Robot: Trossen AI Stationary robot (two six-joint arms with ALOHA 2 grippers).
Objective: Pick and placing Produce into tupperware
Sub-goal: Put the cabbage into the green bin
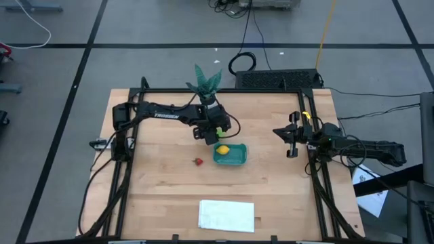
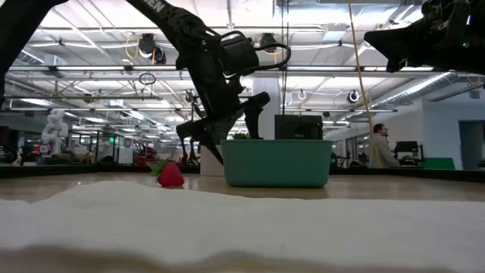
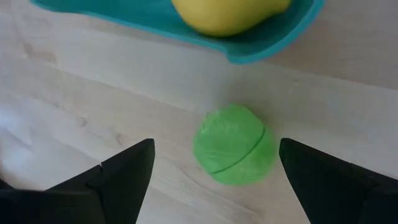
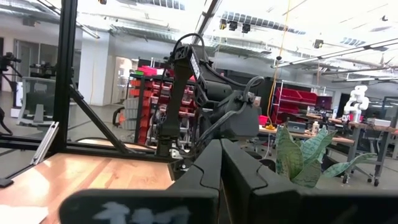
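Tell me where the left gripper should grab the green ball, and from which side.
Grip the lime-green ball across its widest middle, coming straight down. It sits on bare wood beside the tupperware, apart from it, and the left gripper already has a finger on each side, open. Probably lower a little more, then close.

My wooden table [image 1: 163, 196] fills the frame's middle, carrying the teal tupperware [image 1: 234, 157] at centre, a red strawberry [image 1: 199, 161] just left of it, a lime-green ball [image 3: 234, 144] beside its upper-left corner, a potted plant [image 1: 207, 83] at upper centre, and a white sheet [image 1: 226, 215] at lower centre.
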